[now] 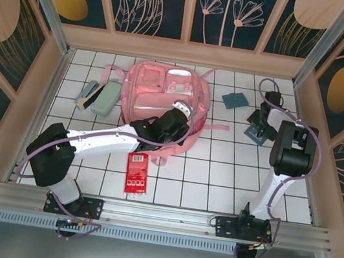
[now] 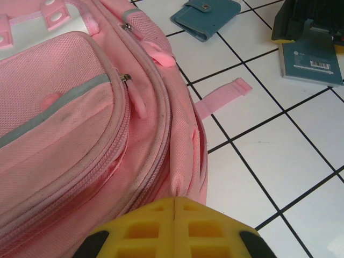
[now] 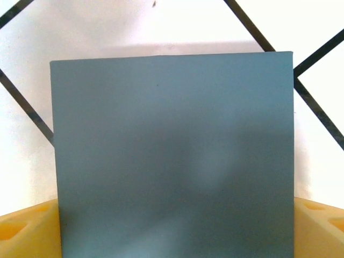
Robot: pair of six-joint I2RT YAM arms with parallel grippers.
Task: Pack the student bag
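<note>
The student bag (image 1: 165, 92), large and light pink, lies flat at the back centre of the tiled table. My left gripper (image 1: 181, 114) sits at the bag's right edge. In the left wrist view its yellow fingers (image 2: 176, 201) are shut together, and the pink side fabric (image 2: 183, 161) puckers at their tips. My right gripper (image 1: 261, 125) is low over a blue-grey booklet (image 1: 256, 134) at the right. In the right wrist view the booklet (image 3: 172, 150) lies between the two widely spread yellow fingers (image 3: 24, 231).
A teal wallet (image 1: 234, 99) lies right of the bag. A mint-green pencil case (image 1: 103, 100) and a small pale item (image 1: 87, 94) lie to the bag's left. A red packet (image 1: 137, 173) lies near the front. Pink straps (image 2: 223, 94) trail onto the tiles. Wooden walls enclose the table.
</note>
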